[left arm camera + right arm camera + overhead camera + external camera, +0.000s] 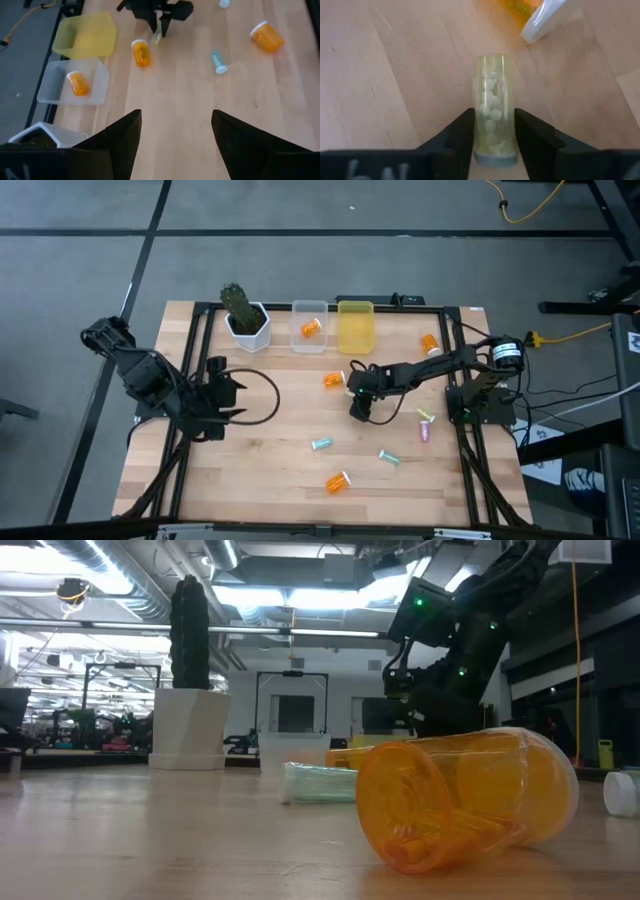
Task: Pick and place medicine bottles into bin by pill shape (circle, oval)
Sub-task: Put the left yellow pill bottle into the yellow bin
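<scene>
My right gripper (357,408) is near the table's middle, shut on a pale green bottle (492,105) with round white pills inside. It also shows in the left wrist view (156,37). My left gripper (238,395) waits open and empty at the table's left (175,145). Loose bottles lie on their sides on the table: orange ones (333,380), (429,342), (338,481), teal ones (321,444), (389,456), and a purple one (425,430). A clear bin (310,338) holds one orange bottle (311,329). A yellow bin (355,340) stands beside it. My right gripper pinches the pale green bottle between its two fingers (462,132), on the bottle's side walls near its capped end (492,145). The fingers lie along the bottle, and its other end (492,62) sticks out past the fingertips. I cannot tell whether it is clear of the table.
A white hexagonal pot with a cactus (245,315) stands at the far left of the bins. An orange bottle with a white cap (535,15) lies just beyond the held bottle. In the low view a large orange bottle (465,795) lies in the foreground. Black frame rails (190,380) run along the table's sides.
</scene>
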